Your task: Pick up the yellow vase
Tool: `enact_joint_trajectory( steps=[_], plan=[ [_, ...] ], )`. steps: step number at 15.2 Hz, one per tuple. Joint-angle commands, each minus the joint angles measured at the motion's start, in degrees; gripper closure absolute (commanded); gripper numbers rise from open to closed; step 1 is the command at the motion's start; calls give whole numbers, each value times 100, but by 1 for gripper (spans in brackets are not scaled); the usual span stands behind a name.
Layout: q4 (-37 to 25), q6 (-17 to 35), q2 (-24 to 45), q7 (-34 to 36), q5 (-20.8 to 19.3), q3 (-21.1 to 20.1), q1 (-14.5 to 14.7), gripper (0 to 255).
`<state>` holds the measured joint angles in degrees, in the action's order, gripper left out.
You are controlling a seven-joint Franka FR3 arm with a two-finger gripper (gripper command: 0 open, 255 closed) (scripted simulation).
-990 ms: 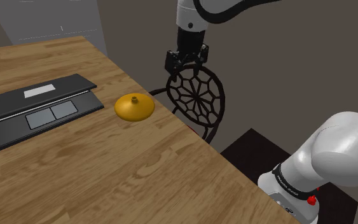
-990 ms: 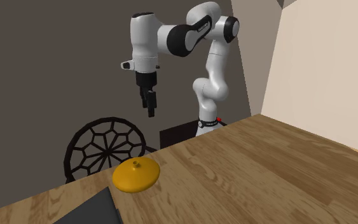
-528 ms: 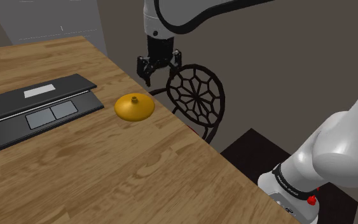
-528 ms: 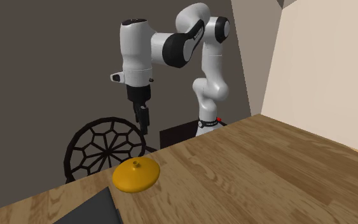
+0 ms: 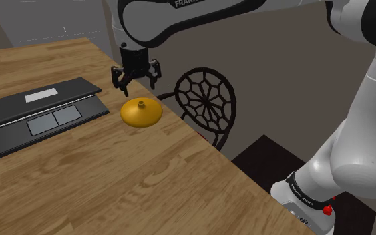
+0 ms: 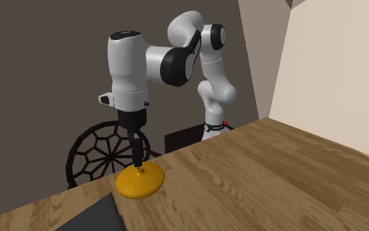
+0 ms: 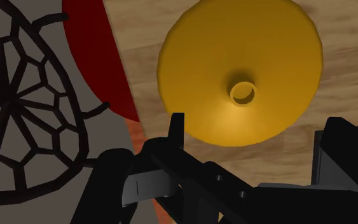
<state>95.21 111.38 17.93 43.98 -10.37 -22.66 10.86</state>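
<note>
- We've swung the end effector [image 5: 137, 83] over from the chair [image 5: 207, 100]; it now hangs just above the yellow vase [image 5: 140, 113].
- Fingers [image 7: 176, 130] apart, nothing held.
- Vase sits near the desk [image 5: 126, 180] edge, by the laptop [image 5: 43, 113].
- Aligned, so we'd descend next.

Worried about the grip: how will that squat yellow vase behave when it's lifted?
The yellow vase sits wide and low on the table, so it probably won't tip or roll. Its smooth, sloping sides could slip from the open gripper; the narrow neck looks the surer hold. It looks rigid.
</note>
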Motion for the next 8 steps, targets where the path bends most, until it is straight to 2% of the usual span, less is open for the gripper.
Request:
enact_joint_trajectory(
  steps=[1, 8],
  plan=[
    [-23, 90, 121, 61, -56, 12, 35, 0],
    [236, 464, 249, 124, -130, 41, 42, 0]
  ],
)
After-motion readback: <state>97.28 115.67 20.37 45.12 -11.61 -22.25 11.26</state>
